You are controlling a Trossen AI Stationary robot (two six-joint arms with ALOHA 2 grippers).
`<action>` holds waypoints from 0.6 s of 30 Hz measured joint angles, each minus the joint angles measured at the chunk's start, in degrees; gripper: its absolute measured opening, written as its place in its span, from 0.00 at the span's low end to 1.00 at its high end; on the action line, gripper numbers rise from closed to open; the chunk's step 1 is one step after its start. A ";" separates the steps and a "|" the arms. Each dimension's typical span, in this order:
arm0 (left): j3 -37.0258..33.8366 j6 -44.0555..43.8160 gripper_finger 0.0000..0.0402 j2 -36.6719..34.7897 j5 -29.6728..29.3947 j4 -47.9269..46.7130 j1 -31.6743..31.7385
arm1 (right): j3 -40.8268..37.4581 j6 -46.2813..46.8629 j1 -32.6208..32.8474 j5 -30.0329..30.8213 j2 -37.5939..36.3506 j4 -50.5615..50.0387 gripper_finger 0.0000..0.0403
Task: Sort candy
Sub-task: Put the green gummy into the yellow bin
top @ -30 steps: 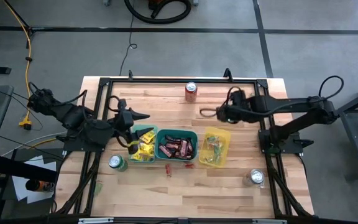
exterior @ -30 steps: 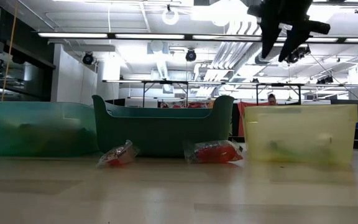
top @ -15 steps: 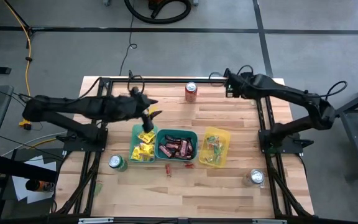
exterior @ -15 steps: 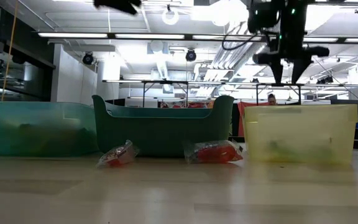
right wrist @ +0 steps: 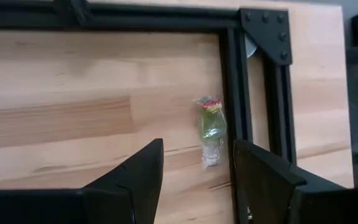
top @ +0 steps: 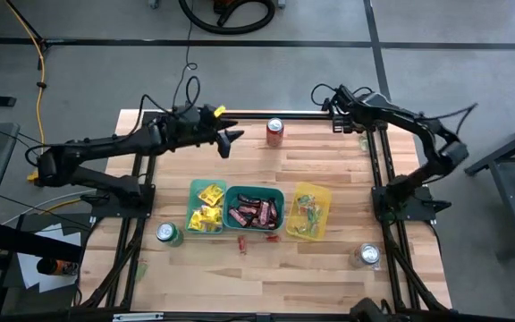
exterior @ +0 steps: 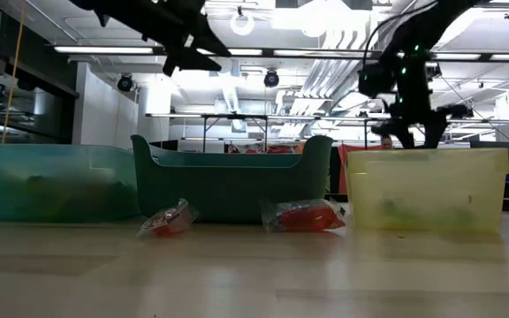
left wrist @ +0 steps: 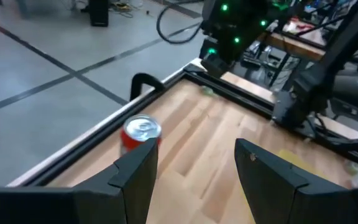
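The left pincer (top: pixel 231 139) hung open and empty over the far side of the table (top: pixel 329 268), beside the red can (top: pixel 275 131). Sorted candy already lay in the three bins (top: pixel 255 207), with two red-wrapped sweets (top: pixel 256 240) loose just in front. The right pincer (top: pixel 336 116) hovered open and empty over a stray green-wrapped sweet (right wrist: pixel 211 129) against the black frame at the far right corner. The step looked like fetching that stray; next it would need to descend and close on it.
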 joint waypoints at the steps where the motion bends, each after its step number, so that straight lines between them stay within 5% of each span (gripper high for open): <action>1: 0.00 0.54 0.50 0.02 1.18 -0.05 1.10 | 0.00 0.42 -0.20 -0.02 1.27 0.15 0.47; 10: 0.00 2.11 0.50 -0.02 12.77 -2.59 9.78 | 0.00 11.47 -0.51 2.89 11.34 -5.30 0.47; 18: 0.00 12.76 0.50 -0.02 18.20 -9.86 16.32 | -0.03 18.46 -1.24 1.64 14.30 -4.99 0.47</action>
